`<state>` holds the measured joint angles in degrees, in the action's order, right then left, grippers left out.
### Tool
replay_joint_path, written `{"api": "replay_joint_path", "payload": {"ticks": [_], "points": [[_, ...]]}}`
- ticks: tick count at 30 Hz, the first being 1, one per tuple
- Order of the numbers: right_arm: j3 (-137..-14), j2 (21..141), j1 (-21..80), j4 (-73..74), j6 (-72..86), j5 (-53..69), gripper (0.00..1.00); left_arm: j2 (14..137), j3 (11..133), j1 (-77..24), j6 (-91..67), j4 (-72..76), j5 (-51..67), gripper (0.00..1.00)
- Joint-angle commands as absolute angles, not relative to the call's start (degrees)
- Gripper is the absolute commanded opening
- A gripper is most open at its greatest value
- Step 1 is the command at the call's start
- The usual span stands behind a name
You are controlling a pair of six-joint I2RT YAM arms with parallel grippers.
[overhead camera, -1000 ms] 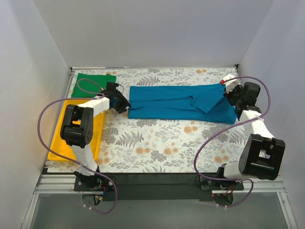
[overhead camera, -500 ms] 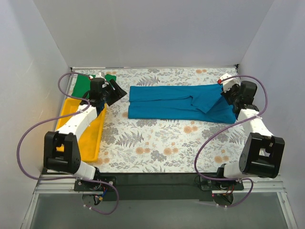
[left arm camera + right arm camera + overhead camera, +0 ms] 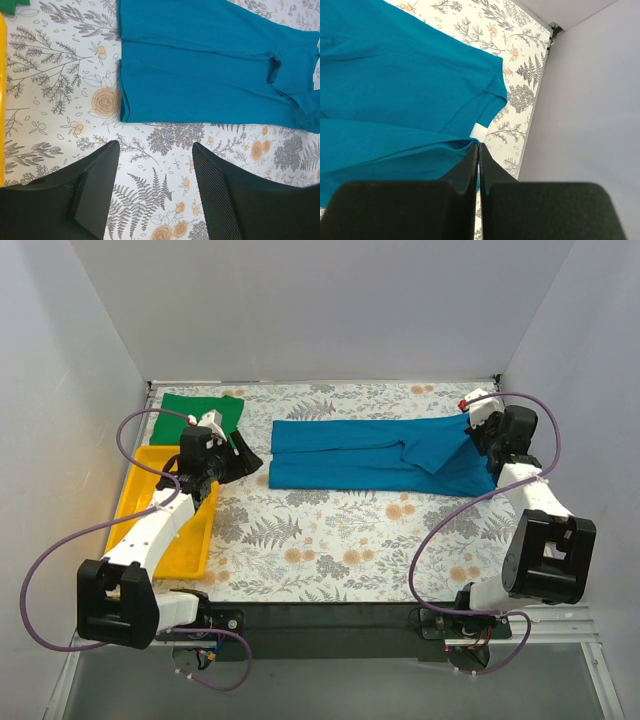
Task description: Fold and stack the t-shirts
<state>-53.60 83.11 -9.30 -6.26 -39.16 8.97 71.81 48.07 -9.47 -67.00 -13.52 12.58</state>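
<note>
The teal-blue t-shirt (image 3: 380, 455) lies folded lengthwise into a long band across the back of the table, with a sleeve folded over near its right end. My right gripper (image 3: 480, 435) is at that right end, shut on a fold of the shirt's edge (image 3: 455, 145); its fingertips (image 3: 478, 146) are pressed together. My left gripper (image 3: 245, 462) is open and empty, hovering just left of the shirt's left end (image 3: 210, 75); its fingers (image 3: 95, 185) are spread over bare table. The green t-shirt (image 3: 195, 410) lies folded at the back left corner.
A yellow tray (image 3: 150, 530) lies along the left edge under my left arm; its rim shows in the left wrist view (image 3: 2, 75). White walls close the left, back and right sides, the right wall (image 3: 590, 100) close to my right gripper.
My left arm has swung back from the teal shirt's left end, up toward the green shirt, and risen higher over the table. My right gripper has edged slightly toward the back.
</note>
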Motion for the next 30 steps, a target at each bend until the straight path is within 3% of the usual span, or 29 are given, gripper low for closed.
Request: {"api": "replay_joint_path", "payload": {"ticks": [1,30], "points": [[-56.5,84.1,-8.6,-9.5,-38.1,7.2,0.01,67.2,48.0,-9.1,-62.8,-15.2,11.8,0.59],[-61.2,90.4,-4.7,-11.6,-31.9,-2.2,0.01,63.4,42.1,-9.1,-61.3,-13.4,13.4,0.59]]}}
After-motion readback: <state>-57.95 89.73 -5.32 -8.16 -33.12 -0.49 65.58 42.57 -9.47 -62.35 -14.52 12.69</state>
